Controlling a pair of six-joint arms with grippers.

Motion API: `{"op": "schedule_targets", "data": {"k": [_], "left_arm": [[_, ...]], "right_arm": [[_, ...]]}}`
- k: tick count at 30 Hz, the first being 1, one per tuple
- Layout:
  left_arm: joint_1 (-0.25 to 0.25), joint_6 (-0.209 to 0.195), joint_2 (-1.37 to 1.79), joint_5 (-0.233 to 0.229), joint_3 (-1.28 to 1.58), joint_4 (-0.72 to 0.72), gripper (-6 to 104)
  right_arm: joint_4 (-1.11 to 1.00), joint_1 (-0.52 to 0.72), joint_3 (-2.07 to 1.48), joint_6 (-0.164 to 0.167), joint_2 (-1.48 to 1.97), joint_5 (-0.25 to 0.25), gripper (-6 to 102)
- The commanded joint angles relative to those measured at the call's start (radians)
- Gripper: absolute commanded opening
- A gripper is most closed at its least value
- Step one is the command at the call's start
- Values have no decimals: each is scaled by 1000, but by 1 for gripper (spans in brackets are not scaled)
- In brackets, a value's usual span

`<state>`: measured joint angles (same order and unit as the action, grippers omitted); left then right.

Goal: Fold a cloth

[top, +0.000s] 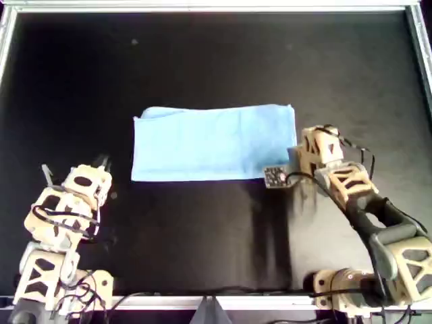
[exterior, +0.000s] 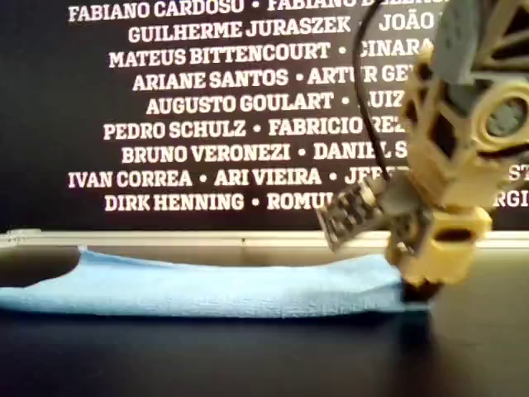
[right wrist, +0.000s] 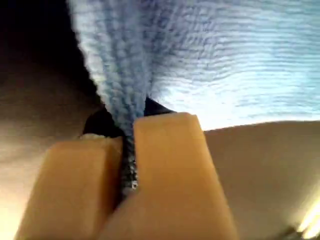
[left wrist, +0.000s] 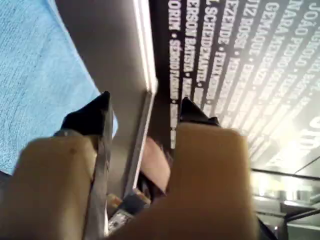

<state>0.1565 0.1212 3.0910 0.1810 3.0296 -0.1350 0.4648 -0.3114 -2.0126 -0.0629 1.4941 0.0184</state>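
Note:
The light-blue cloth (top: 212,143) lies folded into a long rectangle on the black table, flat except at one end. My second gripper (top: 298,154) is shut on the cloth's right edge in the overhead view. The second wrist view shows the fabric (right wrist: 225,60) bunched and pinched between the tan fingers (right wrist: 165,165). The exterior view shows that gripper (exterior: 417,289) low at the cloth's (exterior: 207,285) right end. My first gripper (top: 101,163) is open and empty, off the cloth's near left corner. In the first wrist view its black fingertips (left wrist: 95,112) stand apart, with the cloth (left wrist: 35,75) to one side.
A silver metal frame (top: 202,7) borders the black table. A dark wall with white printed names (exterior: 207,124) stands behind it. A small circuit board (top: 275,177) hangs from the second arm next to the cloth's near right corner.

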Motion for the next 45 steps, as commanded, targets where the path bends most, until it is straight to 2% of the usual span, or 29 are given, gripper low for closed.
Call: {"op": "schedule_targets", "data": {"k": [1, 5, 15, 33, 45], "left_arm": [[-8, -2, 2, -2, -15, 2, 49], [6, -9, 2, 14, -15, 2, 49], [-2, -9, -2, 14, -15, 2, 49], [-2, -9, -2, 14, -15, 2, 49], [-2, -9, -2, 14, -15, 2, 49]], "right_arm": [[-38, -18, 115, -5, 109, -8, 1], [-38, -94, 202, -5, 91, -8, 1], [-38, -345, 512, -5, -43, -6, 1], [-38, -615, 1235, 12, -561, -6, 1], [-38, -709, 1459, 12, -807, 9, 3]]}}
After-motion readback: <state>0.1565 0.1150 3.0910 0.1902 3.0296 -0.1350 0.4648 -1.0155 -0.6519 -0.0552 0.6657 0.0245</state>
